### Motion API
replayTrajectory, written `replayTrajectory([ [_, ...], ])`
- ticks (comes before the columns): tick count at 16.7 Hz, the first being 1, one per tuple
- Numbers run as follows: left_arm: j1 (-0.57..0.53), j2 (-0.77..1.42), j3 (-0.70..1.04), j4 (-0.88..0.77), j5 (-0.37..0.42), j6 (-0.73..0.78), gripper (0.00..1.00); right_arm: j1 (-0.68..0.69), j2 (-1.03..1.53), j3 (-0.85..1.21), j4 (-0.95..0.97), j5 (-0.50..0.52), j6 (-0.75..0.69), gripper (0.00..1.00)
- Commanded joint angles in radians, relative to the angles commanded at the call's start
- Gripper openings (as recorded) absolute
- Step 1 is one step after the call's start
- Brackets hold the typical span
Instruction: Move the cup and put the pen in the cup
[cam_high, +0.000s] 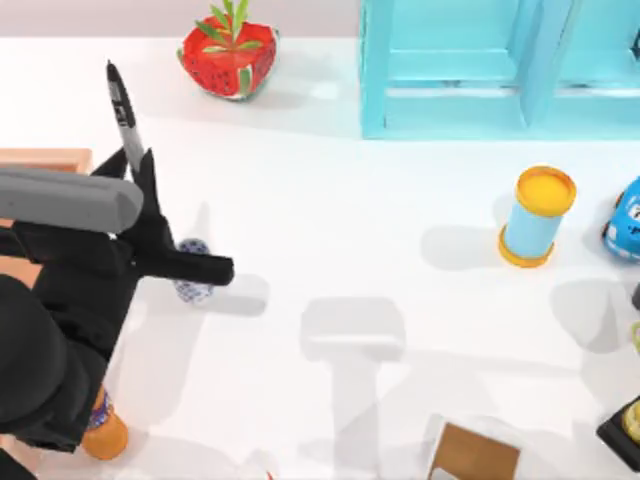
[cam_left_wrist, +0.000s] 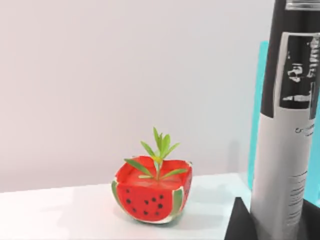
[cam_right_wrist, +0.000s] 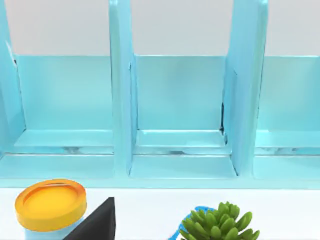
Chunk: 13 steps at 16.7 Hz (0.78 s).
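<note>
At table's 9 o'clock | L gripper (cam_high: 143, 170) clamped on slim black marker pen (cam_high: 122, 105), tip toward 12 | small blue-floral white cup (cam_high: 192, 284) just below | pen insertion pending | R arm parked.

Cup (cam_high: 192, 283) half hidden under left gripper (cam_high: 150, 200); pen (cam_left_wrist: 287, 125) cropped top.

The pen (cam_high: 124, 112), slim, black with a pale grey label band, is held up off the table; the blue-patterned white cup (cam_high: 192, 285) stands below, partly hidden.
</note>
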<state>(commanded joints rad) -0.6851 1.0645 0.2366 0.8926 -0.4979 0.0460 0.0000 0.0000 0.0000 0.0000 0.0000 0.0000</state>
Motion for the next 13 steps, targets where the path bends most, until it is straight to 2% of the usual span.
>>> replayTrajectory([
  [5,0.002,0.02,0.009,0.009,0.006,0.001,0.0,0.0,0.0,0.0,0.0,0.0,0.0,1.0],
  [13,0.068,0.259,0.058,0.189,0.073,-0.004,0.0,0.0,0.0,0.0,0.0,0.0,0.0,1.0],
])
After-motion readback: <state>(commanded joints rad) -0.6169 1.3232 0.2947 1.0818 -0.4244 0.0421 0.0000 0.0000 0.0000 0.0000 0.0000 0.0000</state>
